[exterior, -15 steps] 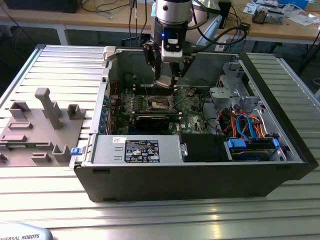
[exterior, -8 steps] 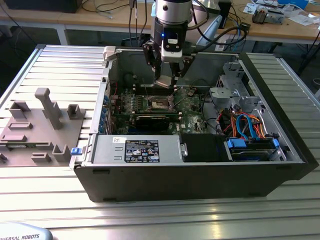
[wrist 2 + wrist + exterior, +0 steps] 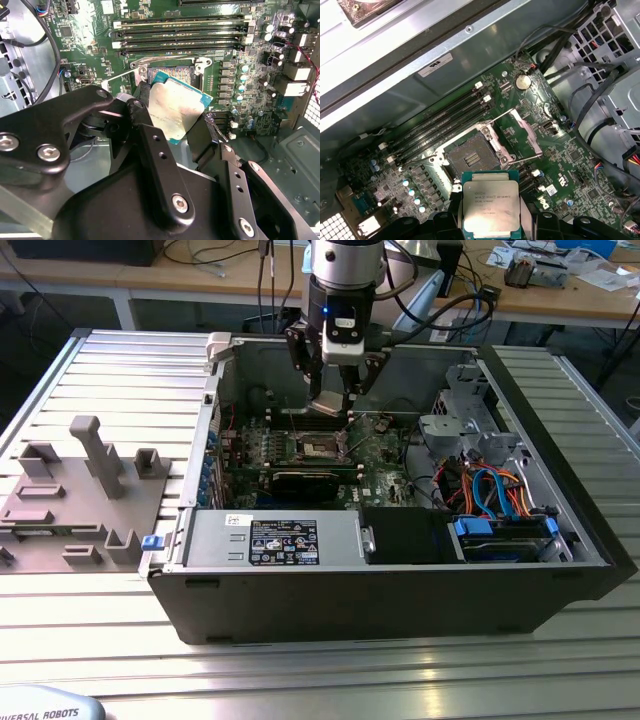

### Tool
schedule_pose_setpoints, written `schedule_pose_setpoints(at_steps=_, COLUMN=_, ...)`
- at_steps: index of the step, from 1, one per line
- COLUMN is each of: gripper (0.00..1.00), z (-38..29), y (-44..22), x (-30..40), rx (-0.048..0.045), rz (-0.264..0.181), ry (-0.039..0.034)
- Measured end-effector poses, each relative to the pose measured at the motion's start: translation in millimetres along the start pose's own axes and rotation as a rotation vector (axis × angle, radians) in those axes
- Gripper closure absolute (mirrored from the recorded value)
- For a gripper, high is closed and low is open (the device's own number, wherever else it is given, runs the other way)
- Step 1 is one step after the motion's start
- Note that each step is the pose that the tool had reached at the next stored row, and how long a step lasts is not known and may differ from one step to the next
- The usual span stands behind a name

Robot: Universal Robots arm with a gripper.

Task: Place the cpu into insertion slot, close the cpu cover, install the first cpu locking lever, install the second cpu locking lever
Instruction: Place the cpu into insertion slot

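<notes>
Fingers (image 3: 202, 140) of the gripper (image 3: 172, 117) are seen narrowed onto two opposite edges of the cpu (image 3: 175, 110), which is clamped between them with its silvery metal top turned towards the cameras. In the second wrist view the chip is held at a slant above the green circuit board (image 3: 85, 55), and part of the insertion slot (image 3: 175, 75) is covered by it. In the first wrist view the cpu (image 3: 491, 205) is shown between the two black fingers (image 3: 440, 220), with the insertion slot (image 3: 471, 157) just beside the chip's far edge. The slot is seen bare, its dark contact field exposed inside the metal rim. The cpu cover (image 3: 522, 125) is raised off the slot and stands tilted at one side of it. Thin locking levers (image 3: 525, 160) are seen lifted beside the socket. Rows of long memory slots (image 3: 180, 35) are laid out just beyond the socket.

In the exterior view the gripper (image 3: 338, 408) is lowered into the open computer case (image 3: 400, 590), directly over the insertion slot (image 3: 318, 447). Orange and blue cables (image 3: 490, 485) are gathered at the exterior view's right side of the case. A grey fixture block (image 3: 70, 500) is set on the ribbed metal table (image 3: 300, 670) at the exterior view's left, well apart from the gripper.
</notes>
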State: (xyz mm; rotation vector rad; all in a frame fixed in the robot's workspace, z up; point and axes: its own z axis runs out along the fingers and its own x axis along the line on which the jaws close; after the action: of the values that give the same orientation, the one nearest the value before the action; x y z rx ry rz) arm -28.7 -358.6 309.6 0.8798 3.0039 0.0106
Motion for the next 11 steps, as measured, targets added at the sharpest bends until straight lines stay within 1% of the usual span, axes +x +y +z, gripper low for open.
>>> schedule_pose_setpoints(at_steps=11, gripper=0.46, z=0.5, y=0.0, x=0.0, rx=0.0000, rz=0.007, ry=0.0000)
